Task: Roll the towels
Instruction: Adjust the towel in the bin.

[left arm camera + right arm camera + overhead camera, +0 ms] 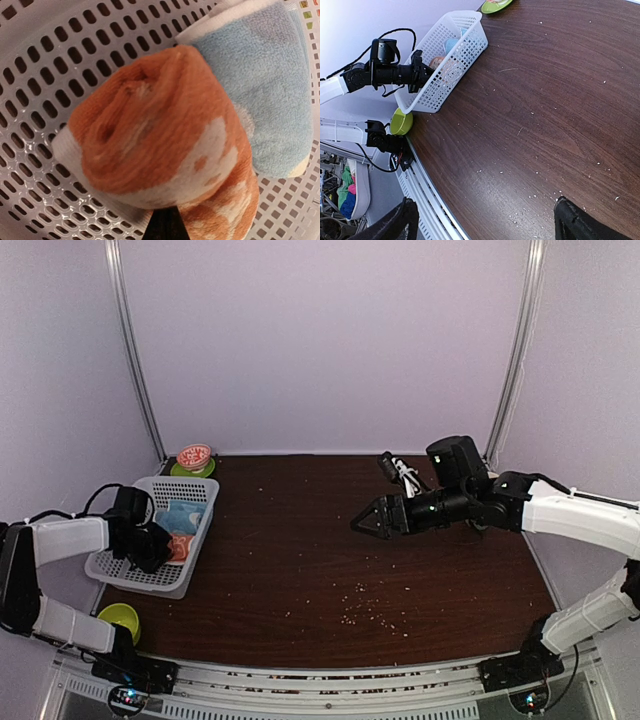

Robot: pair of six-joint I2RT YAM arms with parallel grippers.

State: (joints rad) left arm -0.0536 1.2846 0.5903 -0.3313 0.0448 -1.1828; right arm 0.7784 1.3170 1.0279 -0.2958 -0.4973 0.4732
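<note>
Broadly, dark brown tabletop across the middle of the top view, flecked with crumbs, with no towel spread on it. At its left edge, a white perforated basket holding both towels side by side and touching: the light blue towel toward the upper right of the left wrist view, the cream towel with orange prints bunched into a lump at centre frame.

Judged as the fetching step, with rolling not yet begun. Left pincer down inside the basket, jaws together and seemingly clamped on a fold at the lower edge of the orange-printed lump; exact bite hidden under the cloth. Right pincer hanging above the right of centre in the top view, jaws wide apart, gripping nothing, well apart from the basket.

Next move, probably: open the left pincer and grip the orange-printed towel afresh, still down inside the basket.

No brand, label or writing readable anywhere; coloured specks at the upper right corner of the left wrist view too small to make out.
</note>
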